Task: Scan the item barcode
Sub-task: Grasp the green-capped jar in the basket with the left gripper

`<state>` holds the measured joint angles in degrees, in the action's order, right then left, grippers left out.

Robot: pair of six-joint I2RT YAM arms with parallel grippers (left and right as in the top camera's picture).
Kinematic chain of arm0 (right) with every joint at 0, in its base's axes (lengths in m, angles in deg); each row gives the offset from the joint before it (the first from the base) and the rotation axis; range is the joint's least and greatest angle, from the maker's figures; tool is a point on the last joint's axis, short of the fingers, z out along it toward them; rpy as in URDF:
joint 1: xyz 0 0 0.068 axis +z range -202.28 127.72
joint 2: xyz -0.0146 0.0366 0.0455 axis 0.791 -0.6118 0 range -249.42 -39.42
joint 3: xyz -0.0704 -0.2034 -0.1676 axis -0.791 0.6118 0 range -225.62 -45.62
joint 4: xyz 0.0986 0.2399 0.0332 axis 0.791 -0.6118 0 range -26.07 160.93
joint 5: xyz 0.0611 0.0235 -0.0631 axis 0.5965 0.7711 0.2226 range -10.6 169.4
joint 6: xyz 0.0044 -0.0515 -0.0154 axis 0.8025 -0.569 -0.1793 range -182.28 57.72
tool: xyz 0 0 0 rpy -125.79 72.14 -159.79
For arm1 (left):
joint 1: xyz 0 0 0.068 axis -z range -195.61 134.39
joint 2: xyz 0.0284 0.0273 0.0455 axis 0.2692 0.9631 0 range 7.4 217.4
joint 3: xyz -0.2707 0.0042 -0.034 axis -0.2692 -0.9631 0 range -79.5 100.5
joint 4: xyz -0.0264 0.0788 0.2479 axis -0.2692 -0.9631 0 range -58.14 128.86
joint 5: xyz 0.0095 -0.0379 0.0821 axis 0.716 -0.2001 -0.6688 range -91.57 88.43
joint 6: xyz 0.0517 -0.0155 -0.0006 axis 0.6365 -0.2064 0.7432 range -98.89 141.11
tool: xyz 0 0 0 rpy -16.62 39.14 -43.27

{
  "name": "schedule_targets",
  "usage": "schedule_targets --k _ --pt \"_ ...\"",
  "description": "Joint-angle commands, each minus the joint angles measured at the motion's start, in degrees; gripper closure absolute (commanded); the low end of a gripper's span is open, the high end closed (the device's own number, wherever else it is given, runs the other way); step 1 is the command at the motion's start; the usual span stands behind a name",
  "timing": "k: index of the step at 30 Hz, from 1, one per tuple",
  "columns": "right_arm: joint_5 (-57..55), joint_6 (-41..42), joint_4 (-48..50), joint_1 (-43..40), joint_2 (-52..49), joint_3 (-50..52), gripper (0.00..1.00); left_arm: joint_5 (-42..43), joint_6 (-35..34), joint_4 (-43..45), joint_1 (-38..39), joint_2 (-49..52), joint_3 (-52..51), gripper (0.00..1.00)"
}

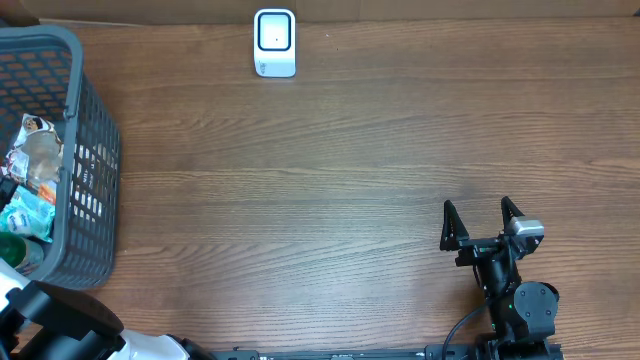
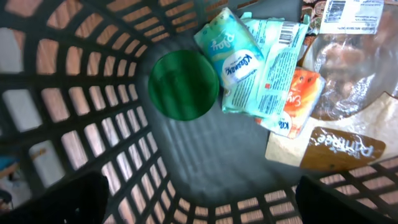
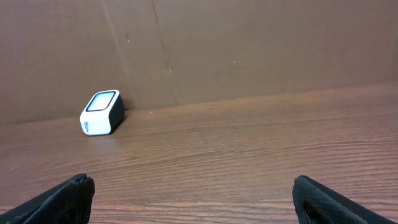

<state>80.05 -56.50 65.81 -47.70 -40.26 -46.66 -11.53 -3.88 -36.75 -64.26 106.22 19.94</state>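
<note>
Currently, the left gripper point(image 2: 199, 186) hangs inside the grey plastic lattice basket point(image 1: 88, 150), jaws fully spread and grasping nothing. Its dark fingers point(image 2: 59, 199) show only at the lower corners of the left wrist view.

Below it, on the basket floor, lie the items:
- a round dark-green container top point(image 2: 183, 85);
- a pale blue-green soft tissue packet point(image 2: 231, 59), just beside the container top on its right;
- a white-and-green packet with a printed barcode point(image 2: 273, 62), partly over an orange-and-white packet point(image 2: 298, 102);
- a clear plastic bag with a brown card label point(image 2: 348, 81) (label text not legible).

The basket stands at the left edge of the brown wood-grain table point(image 1: 330, 200). The white box-shaped barcode scanner point(image 1: 275, 43) sits at the far edge of the table, near the brown cardboard wall point(image 3: 249, 43) and well apart from the basket.

The right gripper point(image 1: 477, 206) is raised well above the table at the near right, jaws released and wide, holding nothing. It points toward the far wall, with the scanner ahead to its left.
</note>
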Motion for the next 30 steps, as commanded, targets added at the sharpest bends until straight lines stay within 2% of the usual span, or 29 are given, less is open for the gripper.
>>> schedule_targets --k 1,8,17,30 --pt "-0.09 -0.26 0.39 -0.15 0.68 0.59 0.0 -1.31 2.36 1.86 -0.22 0.59 -3.32 0.0" --pt "-0.09 -0.26 0.39 -0.15 0.68 0.59 0.0 -7.91 2.56 7.98 -0.55 0.61 -9.9 0.0" --pt "-0.09 -0.26 0.39 -0.15 0.68 0.59 0.0 -8.5 5.77 17.79 -0.63 0.94 -15.61 0.0" --pt "-0.09 -0.26 0.39 -0.15 0.68 0.59 0.0 -8.7 7.26 25.62 -1.11 1.01 -20.92 0.0"
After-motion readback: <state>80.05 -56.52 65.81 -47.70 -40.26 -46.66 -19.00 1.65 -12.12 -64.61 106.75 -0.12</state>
